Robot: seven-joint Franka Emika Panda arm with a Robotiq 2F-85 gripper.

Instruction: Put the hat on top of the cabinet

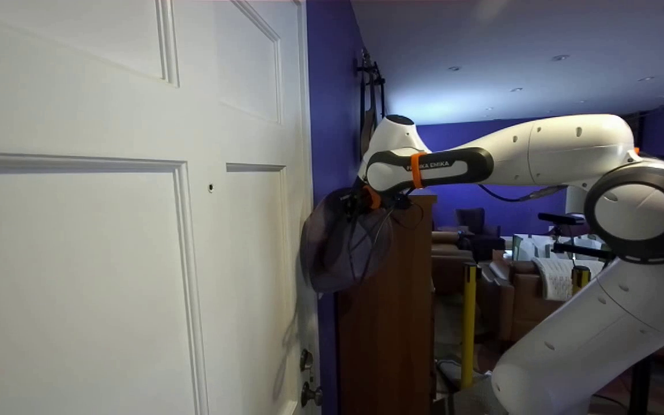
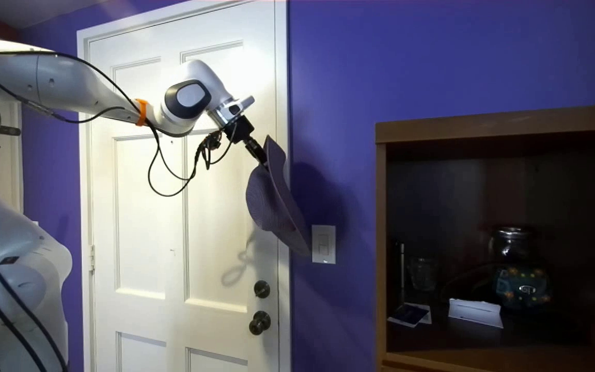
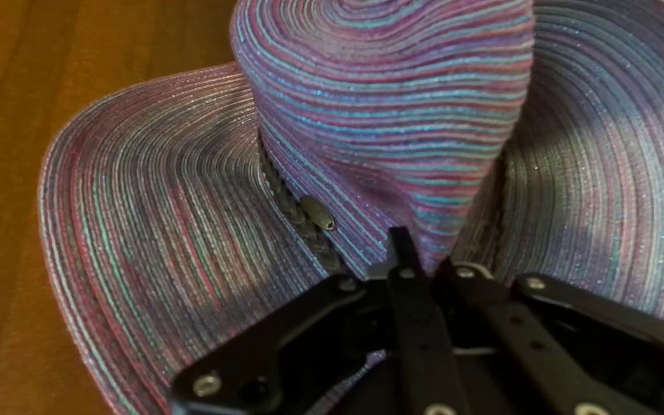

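The hat is wide-brimmed, with fine purple, blue and pink stripes in the wrist view (image 3: 389, 115). It looks dull purple-grey in both exterior views (image 1: 346, 253) (image 2: 269, 201). My gripper (image 3: 418, 253) is shut on a pinched fold of the hat's crown; its fingertips are partly hidden in fabric. The gripper also shows in an exterior view (image 2: 262, 159). The hat hangs in the air, brim steeply tilted, before the door's edge and purple wall. The brown wooden cabinet (image 1: 389, 328) (image 2: 504, 121) stands beside it, apart in an exterior view. Its top surface is hidden.
The white panelled door (image 1: 107, 276) with a knob (image 2: 260, 323) is close to the hat. A light switch (image 2: 323, 244) is on the wall. The cabinet's open shelf holds a jar (image 2: 514, 245) and cards (image 2: 475, 312). Straps (image 1: 371, 86) hang on the wall. A yellow post (image 1: 468, 328) stands behind.
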